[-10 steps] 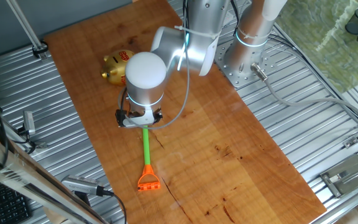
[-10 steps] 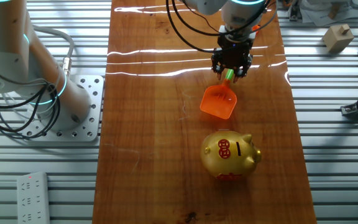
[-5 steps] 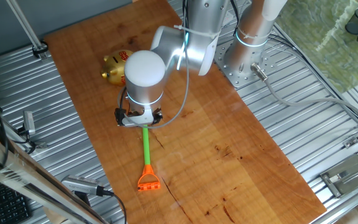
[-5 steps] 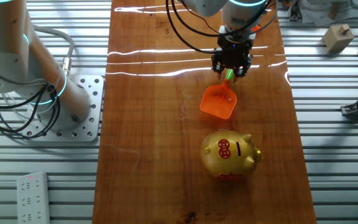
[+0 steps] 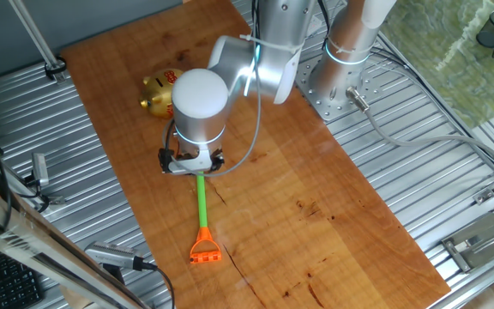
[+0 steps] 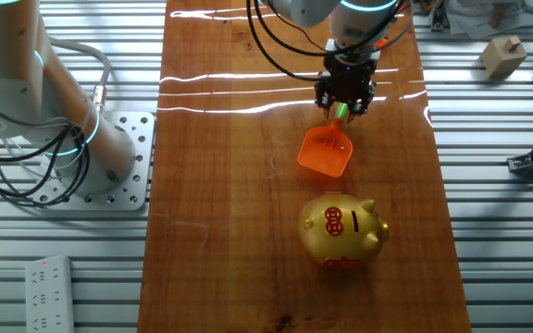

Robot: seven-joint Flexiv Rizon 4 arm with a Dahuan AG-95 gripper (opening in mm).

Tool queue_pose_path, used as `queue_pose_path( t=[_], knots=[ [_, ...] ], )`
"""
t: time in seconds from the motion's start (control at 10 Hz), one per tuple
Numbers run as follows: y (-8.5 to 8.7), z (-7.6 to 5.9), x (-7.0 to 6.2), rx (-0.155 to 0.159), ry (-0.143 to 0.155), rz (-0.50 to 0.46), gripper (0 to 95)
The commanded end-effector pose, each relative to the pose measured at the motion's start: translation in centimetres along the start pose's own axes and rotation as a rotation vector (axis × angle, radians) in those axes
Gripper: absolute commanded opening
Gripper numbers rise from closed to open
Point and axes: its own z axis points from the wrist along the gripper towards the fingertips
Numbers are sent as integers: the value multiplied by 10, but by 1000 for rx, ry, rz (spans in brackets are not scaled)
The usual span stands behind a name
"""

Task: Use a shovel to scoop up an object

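The shovel lies flat on the wooden table. Its orange blade [image 6: 325, 151] points toward the gold piggy bank. Its green shaft [image 5: 201, 202] runs to the orange D-shaped loop [image 5: 204, 251]. My gripper [image 5: 194, 166] is lowered over the shaft's blade end, and also shows in the other fixed view [image 6: 345, 104]. Its fingers stand apart on either side of the shaft, so it looks open. My arm hides the blade in the one fixed view. The tiny grey-tan block does not show on the table.
A shiny gold piggy bank [image 6: 343, 228] with red marks stands just beyond the blade, also seen behind my arm [image 5: 159, 92]. A second arm's base [image 6: 109, 157] is bolted beside the table. A tan wooden block [image 6: 502, 55] lies on the metal bench.
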Motion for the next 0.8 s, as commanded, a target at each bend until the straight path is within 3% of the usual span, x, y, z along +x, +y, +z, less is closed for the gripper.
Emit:
queue_pose_path(
  t=[0.1, 0.8],
  knots=[
    [1, 0, 0, 3, -1, 5, 0],
    [-1, 1, -1, 2, -5, 11, 0]
  ],
)
